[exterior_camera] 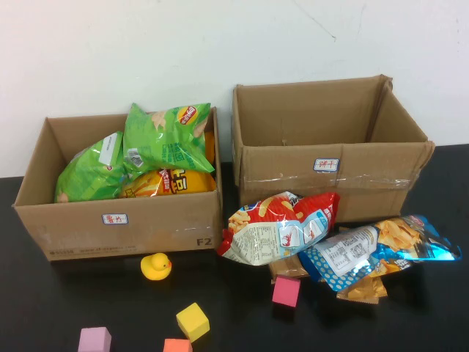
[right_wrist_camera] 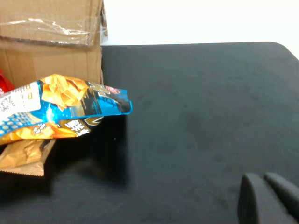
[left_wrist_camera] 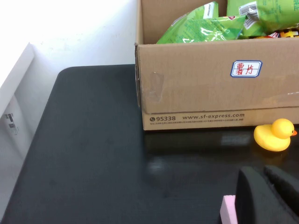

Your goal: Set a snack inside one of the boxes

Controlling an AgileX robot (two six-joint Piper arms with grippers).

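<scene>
A red-and-white snack bag point(exterior_camera: 280, 227), a blue snack bag point(exterior_camera: 374, 248) and a brown packet point(exterior_camera: 364, 288) lie on the black table in front of the right box point(exterior_camera: 330, 180), which looks empty. The left box point(exterior_camera: 117, 220) holds green chip bags point(exterior_camera: 165, 136) and a yellow bag point(exterior_camera: 170, 182). Neither gripper shows in the high view. My left gripper point(left_wrist_camera: 259, 171) is shut and empty, high over the table near the left box point(left_wrist_camera: 201, 93). My right gripper point(right_wrist_camera: 260, 177) is shut and empty, to the right of the blue bag point(right_wrist_camera: 70, 105).
A yellow rubber duck point(exterior_camera: 156, 266) sits in front of the left box and also shows in the left wrist view point(left_wrist_camera: 274, 134). Foam cubes lie at the table's front: pink point(exterior_camera: 286, 290), yellow point(exterior_camera: 193, 321), purple point(exterior_camera: 94, 340), orange point(exterior_camera: 177, 345). A pink block point(left_wrist_camera: 228, 211) lies below the left fingers.
</scene>
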